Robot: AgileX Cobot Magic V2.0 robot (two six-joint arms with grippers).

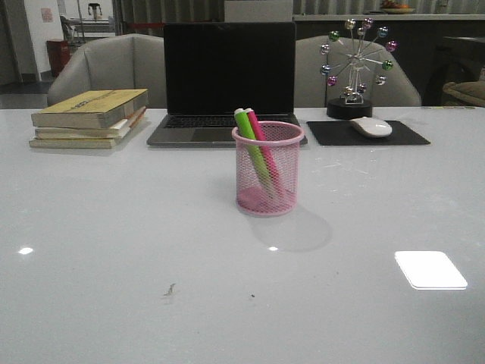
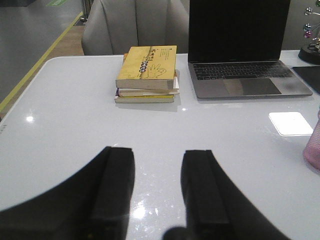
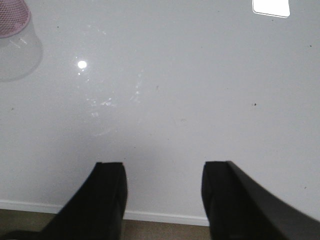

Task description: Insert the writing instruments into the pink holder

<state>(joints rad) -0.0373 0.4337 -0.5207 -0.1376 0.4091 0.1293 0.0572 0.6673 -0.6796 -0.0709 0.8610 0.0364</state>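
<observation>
Bare table (image 1: 114,250) surrounds the pink holder (image 1: 267,171); laptop (image 1: 227,83) stands close behind.

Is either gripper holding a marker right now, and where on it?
Neither. Left gripper and right gripper are open and empty; both markers stand in the pink holder.

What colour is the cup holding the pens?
Pink cup, clearest in the front view.

Left tool (image 2: 157,192): two matte black fingers (image 2: 114,190), thick and flat-faced, squared at the tips, widening into a dark curved body toward the wrist.
Right tool (image 3: 164,200): the same plain black make, two blocky fingers (image 3: 111,200) with blunt, squared ends.
Surface: dull, unmarked finish on both; no lettering, screws or cables that I can see.
Arms: out of sight from the front.
</observation>
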